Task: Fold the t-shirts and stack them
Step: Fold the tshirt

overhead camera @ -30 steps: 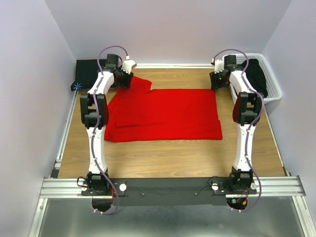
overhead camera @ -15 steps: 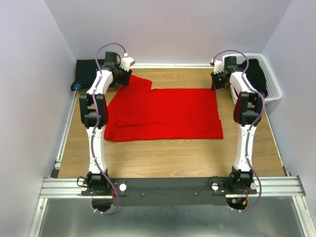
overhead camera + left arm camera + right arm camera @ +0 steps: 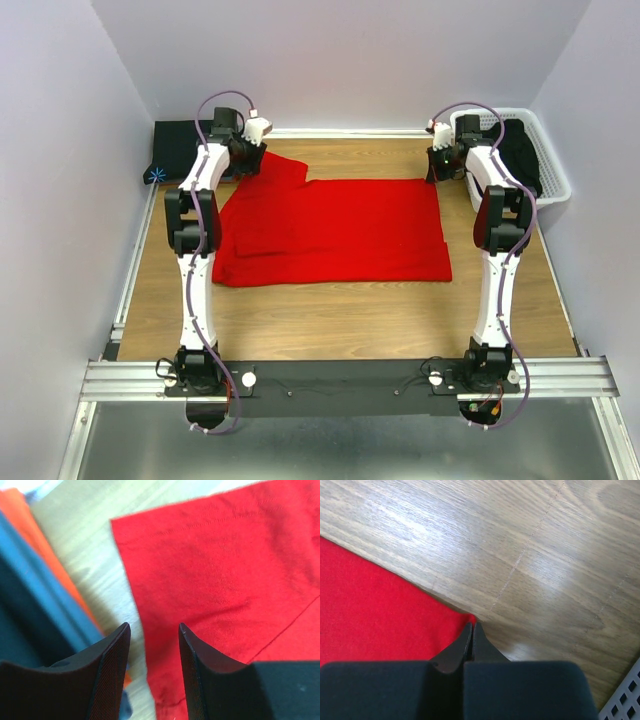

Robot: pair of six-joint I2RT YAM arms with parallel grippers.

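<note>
A light wooden table [image 3: 340,310] is covered at its middle by a bright red short-sleeved cloth t-shirt [image 3: 340,230], folded over lengthwise. A black t-shirt [image 3: 520,155] is held in a white plastic lattice basket [image 3: 553,195] at the far right. The left gripper [image 3: 152,626] is held with fingers parted over the red shirt's far left edge. The right gripper [image 3: 471,625] is pressed closed at its far right corner; whether cloth is pinched cannot be told.
</note>
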